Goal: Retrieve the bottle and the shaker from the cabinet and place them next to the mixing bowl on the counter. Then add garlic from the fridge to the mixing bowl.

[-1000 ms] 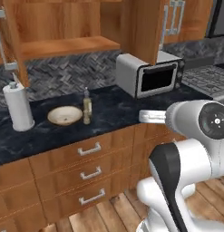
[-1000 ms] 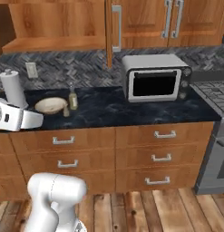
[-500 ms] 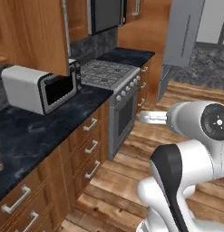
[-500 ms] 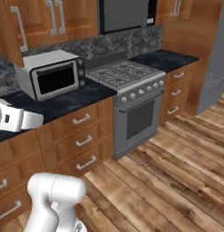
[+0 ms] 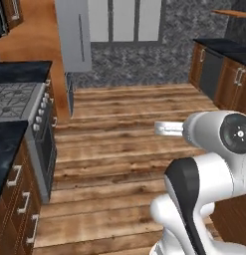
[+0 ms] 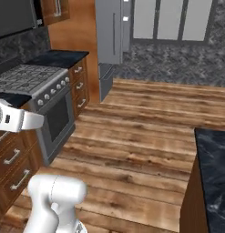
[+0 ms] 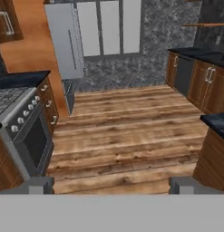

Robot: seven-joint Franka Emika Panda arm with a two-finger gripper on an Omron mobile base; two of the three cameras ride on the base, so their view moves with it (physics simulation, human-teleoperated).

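The grey fridge (image 5: 74,35) (image 6: 109,32) (image 7: 63,41) stands with its door open at the far end of the wooden floor, left of centre. My gripper (image 7: 112,185) is open and empty, its two fingertips (image 7: 38,183) wide apart, and it points across the floor toward the fridge from a good distance. The same hand juts out from the arm as the gripper (image 5: 167,128) (image 6: 25,120) in both base views. The bottle, the shaker, the mixing bowl, the cabinet and the garlic are out of view.
A stove (image 5: 15,94) (image 6: 32,77) (image 7: 13,104) with an oven door sits on the left between wooden drawer units. A dark-topped counter (image 6: 214,159) (image 7: 217,120) juts in at the right. More dark cabinets (image 5: 224,69) line the far right wall.
The whole picture has swung right as the base turned: counter, bowl and microwave passed out of view, then stove and fridge came in. The gripper stays open.
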